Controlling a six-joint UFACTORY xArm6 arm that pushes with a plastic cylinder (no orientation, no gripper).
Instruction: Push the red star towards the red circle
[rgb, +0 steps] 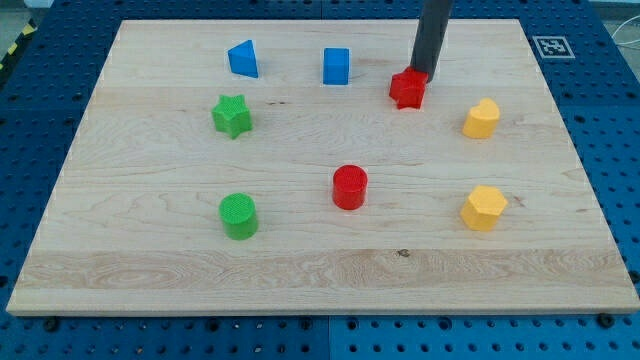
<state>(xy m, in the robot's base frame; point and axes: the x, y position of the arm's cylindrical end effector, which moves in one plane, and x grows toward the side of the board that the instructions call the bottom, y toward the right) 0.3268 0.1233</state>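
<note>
At one o'clock from the red circle (350, 187), the red star (407, 89) sits flat, my jawless tip (424, 73) touching its upper-right edge.

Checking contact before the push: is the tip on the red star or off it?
On it, apparently: my tip meets the red star at its upper right edge, no gap visible. The red circle sits below-left.

wooden board (320, 270), eight coloured blocks
</note>
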